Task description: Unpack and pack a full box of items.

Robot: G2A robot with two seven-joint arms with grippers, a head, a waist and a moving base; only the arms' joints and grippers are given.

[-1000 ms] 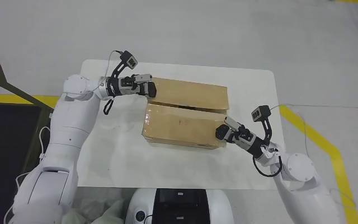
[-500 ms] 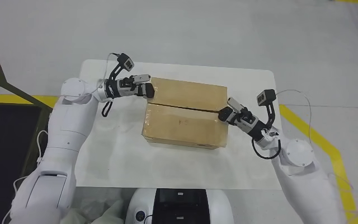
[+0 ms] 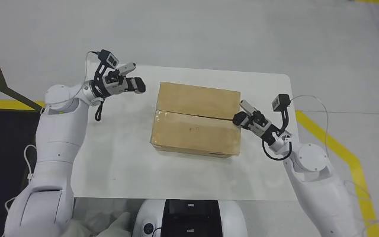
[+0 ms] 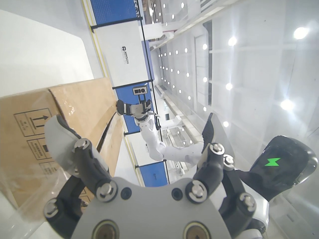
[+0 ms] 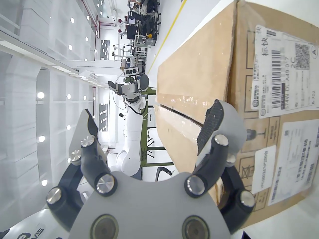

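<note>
From the top view, your cardboard box sits at the middle of the white table. It is plain brown, with its two top flaps shut and meeting in a seam along its length. The left gripper hangs at about 10 o'clock from the box, apart from it. The right gripper is at the box's 3 o'clock end, right at the seam. In the left wrist view, the left gripper has its fingers spread wide with nothing between them. The box shows printed handling symbols on its end wall and a slight gap where the flaps meet. In the right wrist view, the right gripper is likewise spread and holds nothing. One finger stands in front of the box end, which carries white shipping labels, and glossy tape shines on the flaps. Half a second ago your left gripper was on the box's 10 o'clock corner, and it has since drawn back clear of it. The right gripper has stayed at the seam, having come up from the near corner a second ago.
</note>
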